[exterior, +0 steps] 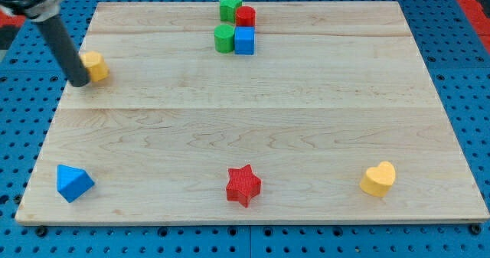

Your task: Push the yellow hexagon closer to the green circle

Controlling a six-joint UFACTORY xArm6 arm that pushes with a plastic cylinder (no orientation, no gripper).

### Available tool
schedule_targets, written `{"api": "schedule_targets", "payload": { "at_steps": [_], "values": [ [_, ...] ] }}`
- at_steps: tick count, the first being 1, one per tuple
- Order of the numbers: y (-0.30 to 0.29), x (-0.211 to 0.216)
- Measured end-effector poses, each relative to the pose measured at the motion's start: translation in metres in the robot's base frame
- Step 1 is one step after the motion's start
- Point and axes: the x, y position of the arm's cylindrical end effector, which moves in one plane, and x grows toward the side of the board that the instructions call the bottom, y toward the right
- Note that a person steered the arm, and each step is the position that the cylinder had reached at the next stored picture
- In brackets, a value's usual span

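My tip (80, 81) touches the yellow hexagon's (96, 65) left side.

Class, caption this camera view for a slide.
My tip touches the yellow hexagon, far left of the green circle.

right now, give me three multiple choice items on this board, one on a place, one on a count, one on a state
1. Where does the yellow hexagon lie?
A. near the view's left edge
B. at the view's bottom right
C. at the board's middle

2. How many red blocks are there?
A. one
B. two
C. three

3. How does my tip stand to the yellow hexagon?
A. far off, by the blue cube
B. right against its left side
C. resting on top of the yellow heart

Answers:
1 A, it sits by the wooden board's left edge.
2 B, the red cylinder at the top and the red star at the bottom.
3 B, the rod's end appears to touch the hexagon's left side.
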Motion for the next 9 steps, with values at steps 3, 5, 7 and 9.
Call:
{"api": "schedule_targets", "payload": {
  "at_steps": [3, 5, 7, 9],
  "values": [
    [-0.06, -0.019],
    [-0.017, -0.05],
    [0.086, -0.083],
    [0.074, -0.1]
  ]
}}
